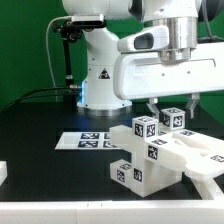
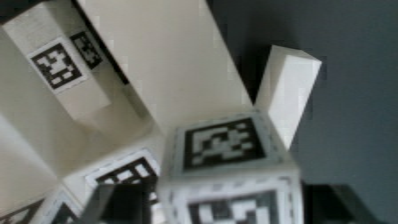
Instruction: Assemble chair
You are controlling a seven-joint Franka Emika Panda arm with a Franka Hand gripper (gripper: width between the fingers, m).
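The gripper (image 1: 160, 106) hangs just above the chair (image 1: 160, 150), its two dark fingers (image 1: 150, 105) standing apart on either side of the topmost tagged posts; whether they press on any piece cannot be told. The chair, a half-built cluster of chunky white pieces, sits on the black table (image 1: 40, 140) at about four o'clock in the exterior view, with a flat slab (image 1: 200, 160) jutting toward three o'clock. In the wrist view a tagged block (image 2: 228, 145) fills the centre, with white posts (image 2: 288, 90) rising behind it. The marker board (image 1: 88, 141) lies flat at nine o'clock from the chair, close beside it. The arm's white base (image 1: 100, 75) stands behind, at eleven o'clock.
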